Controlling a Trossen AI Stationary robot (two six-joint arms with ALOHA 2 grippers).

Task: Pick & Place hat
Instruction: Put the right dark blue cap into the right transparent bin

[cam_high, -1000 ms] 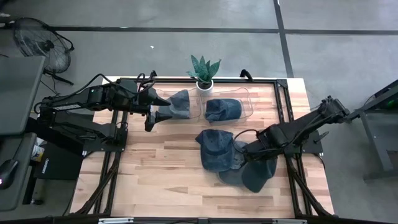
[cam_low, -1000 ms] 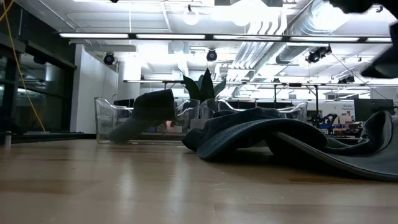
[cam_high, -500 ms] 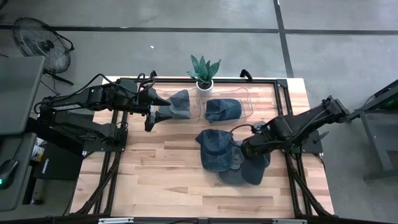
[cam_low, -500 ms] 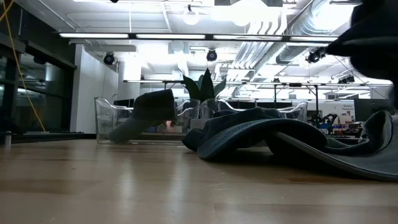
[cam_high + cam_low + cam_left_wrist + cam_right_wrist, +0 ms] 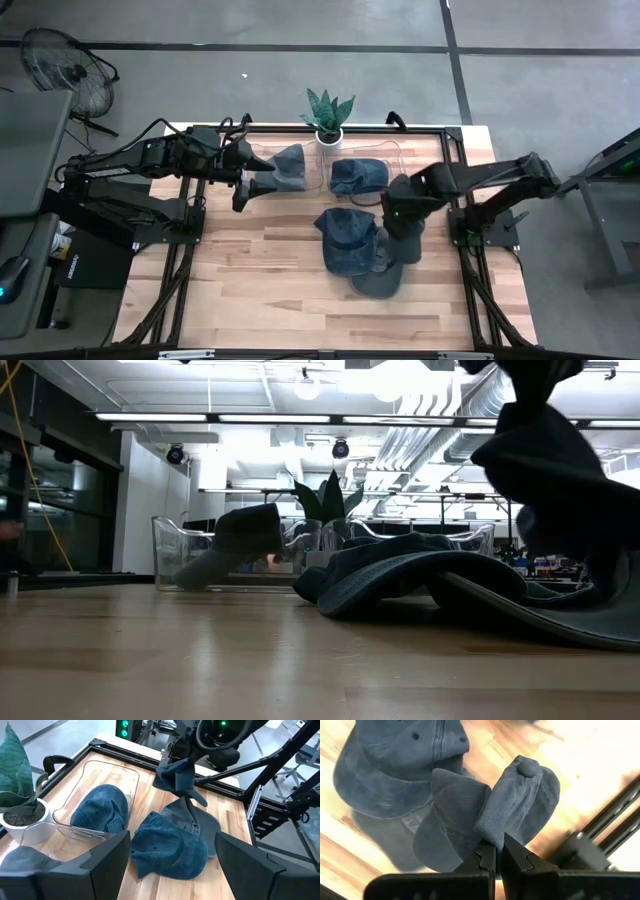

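the right gripper (image 5: 494,851) is clenching a cap (image 5: 512,805), lifting it clear of two caps (image 5: 348,240) lying on the table (image 5: 250,270). two bins (image 5: 385,160) are already holding hats. the left gripper (image 5: 172,865), released, is waiting nearby.

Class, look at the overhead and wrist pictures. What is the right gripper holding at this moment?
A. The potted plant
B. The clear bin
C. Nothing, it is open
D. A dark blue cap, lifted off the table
D. The right gripper is pinched on a dark blue cap, and the left wrist view shows that cap hanging in the air above the caps still lying on the table.
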